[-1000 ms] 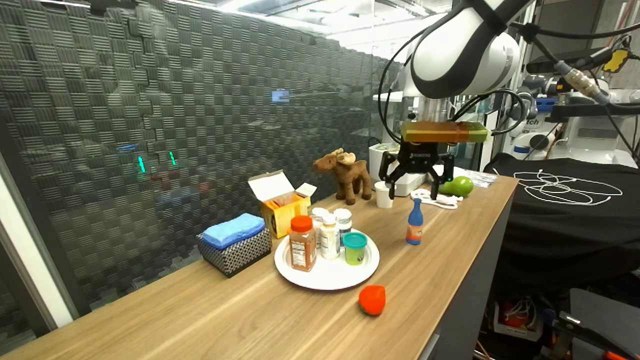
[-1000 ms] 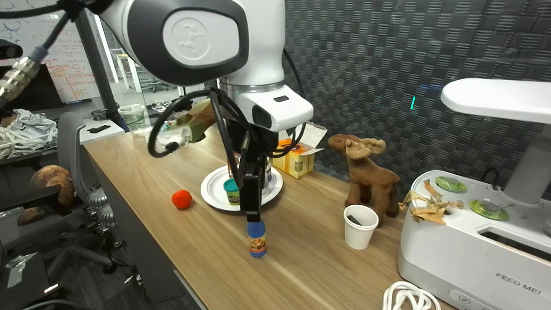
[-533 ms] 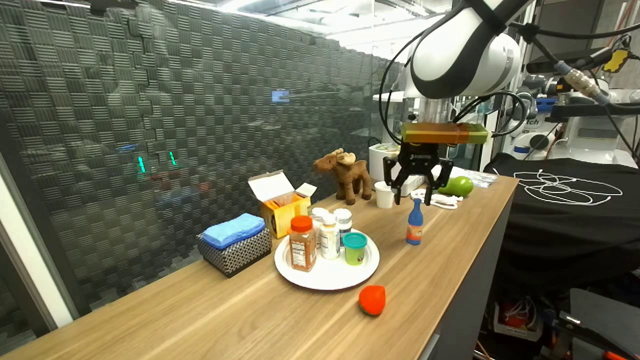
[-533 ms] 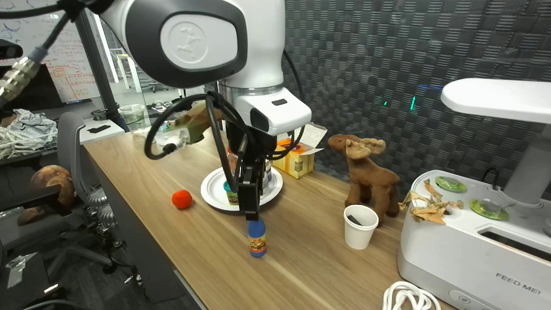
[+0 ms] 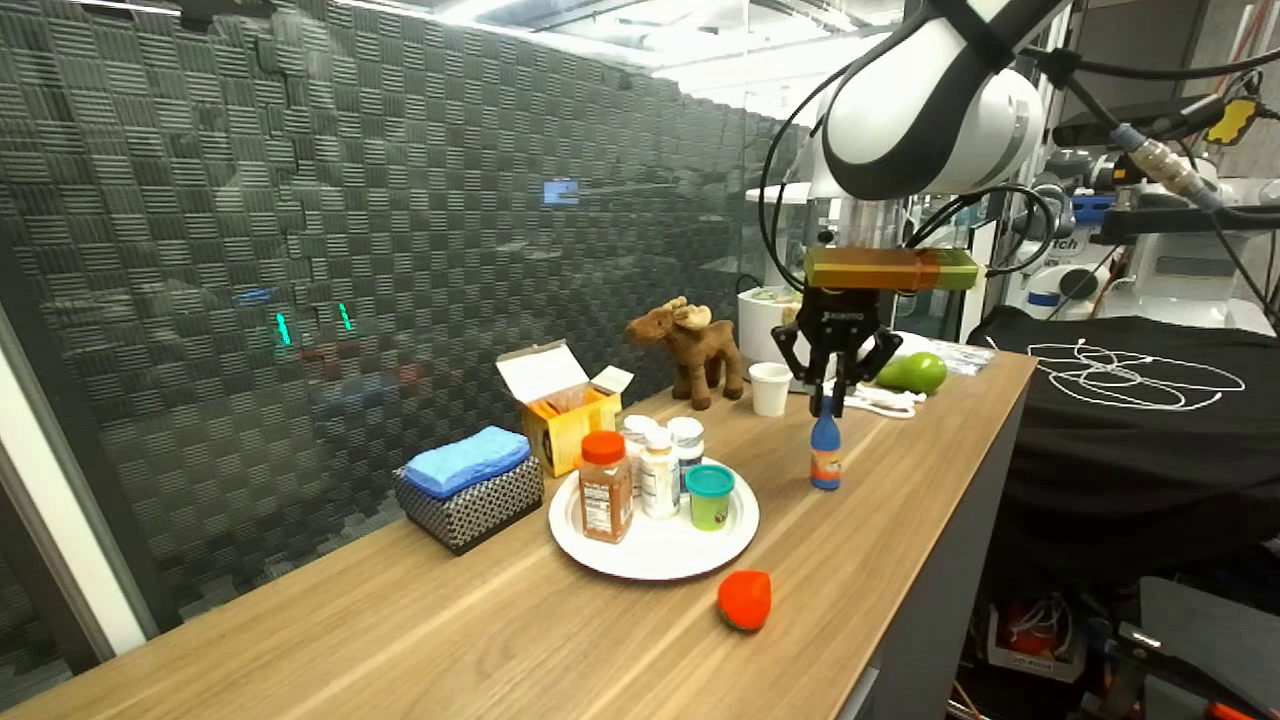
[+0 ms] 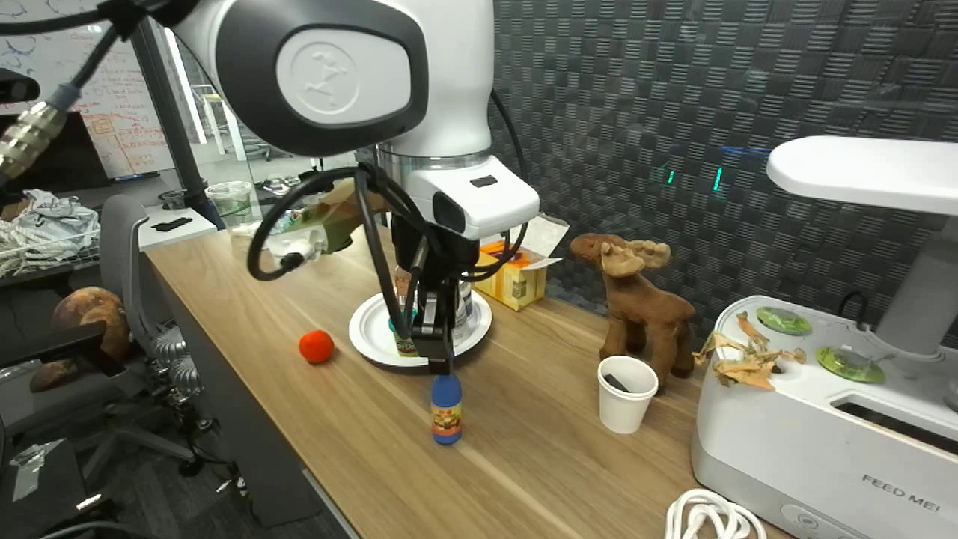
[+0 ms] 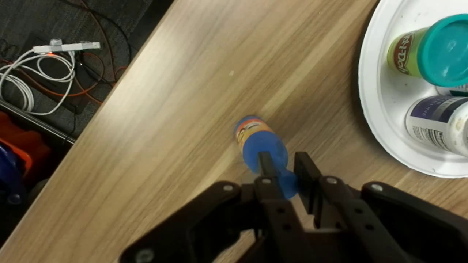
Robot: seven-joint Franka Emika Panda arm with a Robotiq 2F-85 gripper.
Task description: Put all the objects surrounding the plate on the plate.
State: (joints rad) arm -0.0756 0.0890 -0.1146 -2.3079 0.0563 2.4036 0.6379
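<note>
Blue was the bottle (image 5: pixel 826 445) upright on the counter (image 5: pixel 450 640), our gripper (image 5: pixel 827 408) closed about its neck. On the plate (image 5: pixel 660 557) we already had jar (image 5: pixel 606 500), three white bottles (image 5: pixel 660 487) and teal-lidded tub (image 5: pixel 710 508); we judged this bottle and the red ball (image 5: pixel 745 600), near the counter's open edge, left.

Four bottles (image 5: pixel 660 484), one jar (image 5: pixel 607 498), one tub (image 5: pixel 710 508), one plate (image 5: pixel 662 558)

gripper (image 6: pixel 441 365): at the top of the blue bottle (image 6: pixel 447 419)
bottle: upright on the table (image 6: pixel 539 434)
plate (image 6: pixel 365 326): behind the gripper, holding a partly hidden tub (image 6: pixel 406 346)
ball (image 6: pixel 316 346): red, near the plate
carton (image 6: pixel 516 286): open, beyond the plate
cup (image 6: pixel 624 406): in front of the moose (image 6: pixel 645 308)
</note>
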